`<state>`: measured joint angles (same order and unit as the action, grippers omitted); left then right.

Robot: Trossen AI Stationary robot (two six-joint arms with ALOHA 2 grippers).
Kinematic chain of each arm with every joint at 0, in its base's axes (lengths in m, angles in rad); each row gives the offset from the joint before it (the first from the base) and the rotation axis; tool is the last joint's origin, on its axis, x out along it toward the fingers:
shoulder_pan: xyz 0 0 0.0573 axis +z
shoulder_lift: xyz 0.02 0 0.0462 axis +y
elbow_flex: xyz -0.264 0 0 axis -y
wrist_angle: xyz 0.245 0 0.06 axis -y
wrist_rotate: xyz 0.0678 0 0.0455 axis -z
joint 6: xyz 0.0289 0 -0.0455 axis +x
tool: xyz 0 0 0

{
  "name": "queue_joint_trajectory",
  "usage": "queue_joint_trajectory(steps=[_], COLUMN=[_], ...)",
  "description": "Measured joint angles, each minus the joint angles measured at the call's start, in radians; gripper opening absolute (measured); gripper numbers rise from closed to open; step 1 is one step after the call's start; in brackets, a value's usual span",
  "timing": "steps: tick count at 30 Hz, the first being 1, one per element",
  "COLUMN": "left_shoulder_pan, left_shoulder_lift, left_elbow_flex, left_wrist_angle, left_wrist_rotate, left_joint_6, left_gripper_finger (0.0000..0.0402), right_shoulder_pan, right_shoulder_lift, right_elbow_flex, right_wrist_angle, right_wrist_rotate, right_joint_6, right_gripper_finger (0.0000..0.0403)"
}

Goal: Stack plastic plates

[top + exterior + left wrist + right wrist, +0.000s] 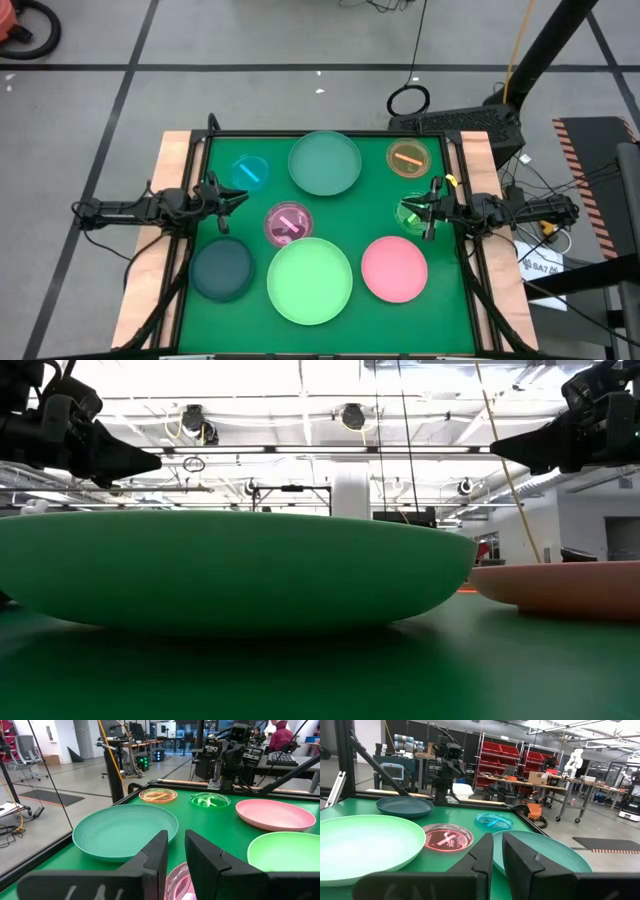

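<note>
Green table mat (455, 300), eight round plates, all lying flat, rims up, unstacked; being round, none has a long axis.
- Far row: small blue plate (249, 171), pale teal plate (325, 163), small orange plate (408, 158).
- Middle: small magenta plate (288, 223), small green plate (412, 213).
- Near row: dark teal plate (222, 270), light green plate (310, 280), pink plate (394, 267).

Left gripper (238, 198) at left edge, fingers nearly together on nothing. Right gripper (427, 210) apparently above the small green plate, likewise narrow-gapped. No legible writing on the plates.
</note>
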<state>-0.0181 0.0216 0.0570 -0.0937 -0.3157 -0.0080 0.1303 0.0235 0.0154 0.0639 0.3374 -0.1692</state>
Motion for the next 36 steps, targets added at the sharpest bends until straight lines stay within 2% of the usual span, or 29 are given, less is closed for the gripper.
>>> queue_joint_trajectory(steps=[24,26,30,34,36], left_shoulder_pan=[0.000,0.000,0.000,0.000,0.000], left_shoulder_lift=[0.000,0.000,0.000,0.000,0.000], left_elbow_flex=[0.000,-0.001,-0.003,-0.003,-0.003], left_wrist_angle=[0.000,0.013,0.085,0.149,0.178], left_wrist_rotate=[0.000,0.000,0.000,0.000,0.000], left_joint_6=[0.032,-0.014,-0.229,-0.256,-0.251], left_gripper_finger=[0.0074,0.0074,0.0074,0.0074,0.0074], right_shoulder_pan=[0.000,0.000,0.000,0.000,0.000], right_shoulder_lift=[0.000,0.000,0.000,0.000,0.000], right_elbow_flex=[0.000,0.000,0.000,0.015,0.031], right_wrist_angle=[0.000,0.002,0.024,0.044,0.036], right_wrist_rotate=[0.000,0.000,0.000,0.000,-0.002], right_joint_6=[0.000,-0.003,0.007,0.085,0.183], right_gripper_finger=[0.0034,0.0034,0.0034,0.0034,0.0034])
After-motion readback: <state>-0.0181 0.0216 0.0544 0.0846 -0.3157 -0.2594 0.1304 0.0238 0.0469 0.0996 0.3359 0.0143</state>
